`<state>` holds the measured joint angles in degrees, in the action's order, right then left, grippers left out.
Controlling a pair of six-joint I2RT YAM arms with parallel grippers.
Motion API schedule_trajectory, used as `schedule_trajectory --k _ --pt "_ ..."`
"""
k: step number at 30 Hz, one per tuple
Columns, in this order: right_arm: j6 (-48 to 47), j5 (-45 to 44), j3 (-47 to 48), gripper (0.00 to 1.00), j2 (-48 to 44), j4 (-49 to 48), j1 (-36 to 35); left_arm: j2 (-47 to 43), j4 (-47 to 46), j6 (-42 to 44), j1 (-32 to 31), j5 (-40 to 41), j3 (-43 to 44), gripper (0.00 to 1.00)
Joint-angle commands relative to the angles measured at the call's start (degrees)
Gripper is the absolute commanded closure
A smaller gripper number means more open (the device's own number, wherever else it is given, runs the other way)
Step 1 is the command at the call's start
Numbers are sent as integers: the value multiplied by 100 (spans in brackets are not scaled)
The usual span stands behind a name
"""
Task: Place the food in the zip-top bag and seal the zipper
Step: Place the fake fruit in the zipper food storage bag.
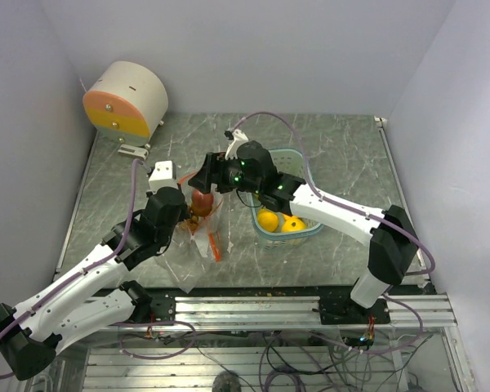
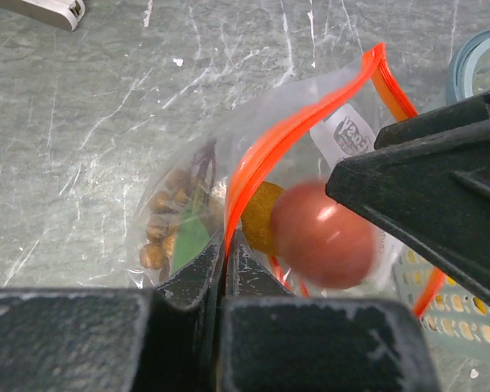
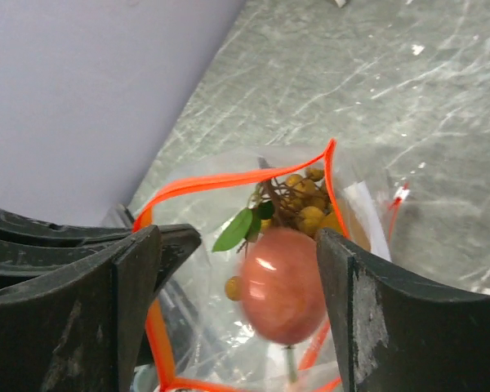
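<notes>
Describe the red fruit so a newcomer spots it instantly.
Mid-table, left of the blue basket, a clear orange-zippered bag gapes open. At its mouth, just below the right pincer: one smooth dark-red ball, unlike the small brown grapes inside or the basket's yellow fruits.

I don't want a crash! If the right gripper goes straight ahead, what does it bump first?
The right gripper would probably meet the open zip-top bag; depth is unclear.

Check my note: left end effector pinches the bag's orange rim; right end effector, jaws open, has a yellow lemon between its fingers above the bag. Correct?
No: nothing is between the right end effector's fingers; the fruit dropping into the bag is a red round fruit, not a yellow lemon; the right wrist view shows it. The rest stands.
</notes>
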<state>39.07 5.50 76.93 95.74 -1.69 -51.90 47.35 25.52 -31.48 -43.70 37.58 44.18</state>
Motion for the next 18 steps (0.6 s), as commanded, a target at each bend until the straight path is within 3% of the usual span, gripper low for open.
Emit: schedule_trajectory --k 1,2,4,9,14,18 --pt "-256 -401 87 21 -239 362 -41 -4 -130 55 13 -89 37 93" --pt "-302 -423 64 20 -325 389 -41 8 -132 55 13 -97 38 93" --pt "-380 -467 15 9 -519 472 -45 11 -150 47 15 -93 21 93" --pt "-590 -855 -147 7 -1245 830 -54 -6 -117 44 11 -71 27 93" --pt "-521 -2042 -152 2 -1883 2409 -10 -106 -65 53 13 -98 68 93" --pt "-202 -2396 -387 4 -2186 3802 290 -198 -98 55 13 -113 31 93"
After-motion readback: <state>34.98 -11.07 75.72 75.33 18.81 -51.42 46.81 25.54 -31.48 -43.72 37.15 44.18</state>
